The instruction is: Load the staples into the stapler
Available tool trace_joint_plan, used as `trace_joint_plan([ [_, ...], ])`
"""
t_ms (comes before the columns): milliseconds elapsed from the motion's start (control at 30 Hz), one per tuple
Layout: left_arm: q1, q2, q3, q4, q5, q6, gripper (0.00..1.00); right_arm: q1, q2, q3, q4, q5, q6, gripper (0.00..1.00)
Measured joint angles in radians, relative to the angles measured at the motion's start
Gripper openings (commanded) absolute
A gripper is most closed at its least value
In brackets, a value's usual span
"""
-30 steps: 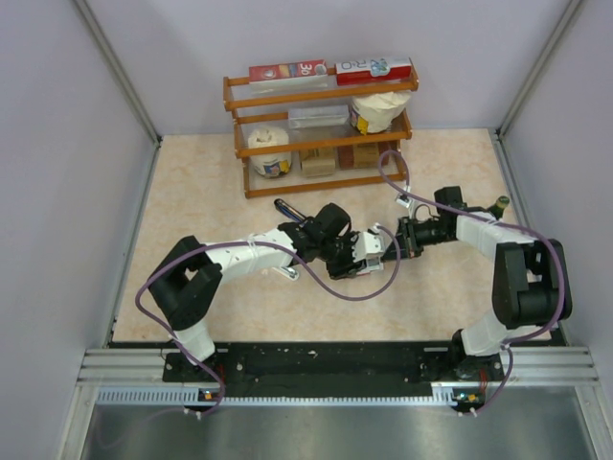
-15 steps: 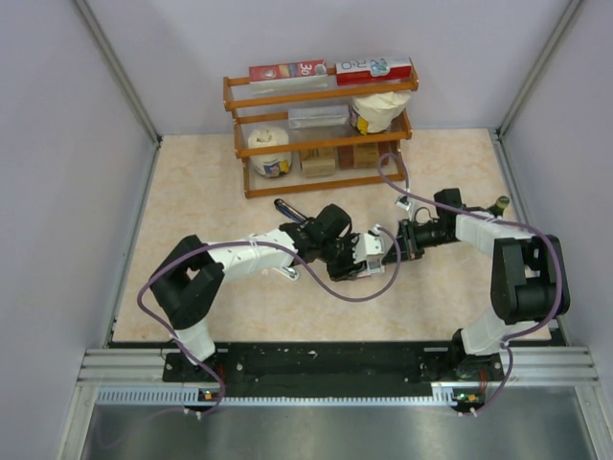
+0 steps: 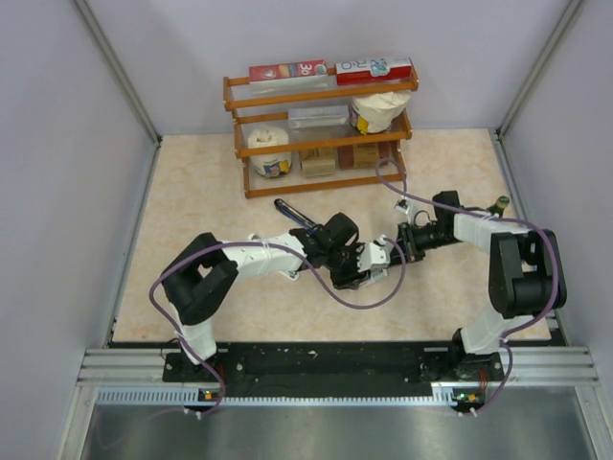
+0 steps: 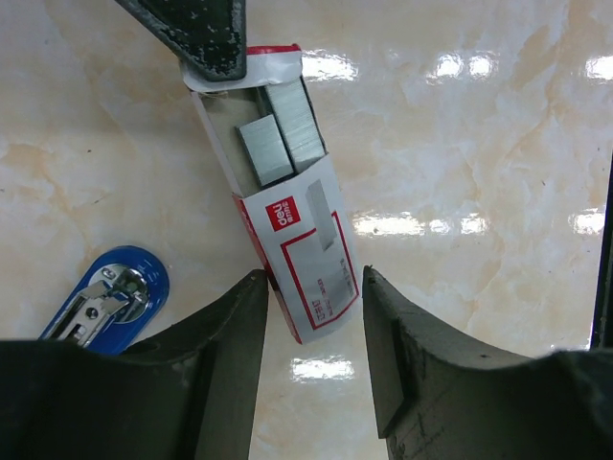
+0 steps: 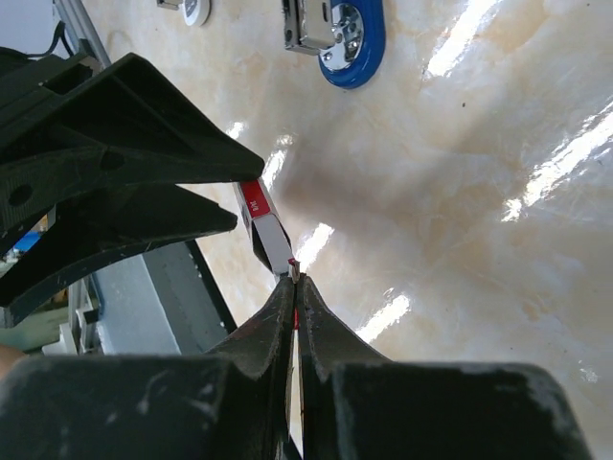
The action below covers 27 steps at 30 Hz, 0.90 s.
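Reaching lower and a little nearer than a second ago, the left tool clamps the red-and-white staple box by its sleeve, with one finger on each long side. It seems to hold the box clear of the tabletop. The right tool has edged left to meet it and is pinched flat on the box's far end flap. The tray stands drawn out, baring two grey staple strips between the tools. I judge the box open enough for a strip to be lifted out, though loading itself is not begun. The blue stapler lies on the tabletop beside the box. A finger cuts it off, so I cannot tell whether its magazine is open. From above, the purple cable and both tools hide most of the box.
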Motion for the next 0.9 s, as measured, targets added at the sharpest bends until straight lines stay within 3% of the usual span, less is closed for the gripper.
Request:
trace_joint_plan([
  [167, -0.013, 0.038, 0.001, -0.001, -0.002, -0.006, 0.49, -0.002, 0.026, 0.000, 0.000, 0.025, -0.011, 0.00],
  [567, -0.019, 0.055, 0.010, -0.003, -0.040, -0.033, 0.65, -0.015, 0.060, 0.000, -0.013, 0.085, -0.018, 0.00],
  [900, -0.062, 0.103, 0.129, -0.023, -0.081, -0.054, 0.66, -0.015, 0.086, 0.015, -0.020, 0.117, -0.016, 0.00],
])
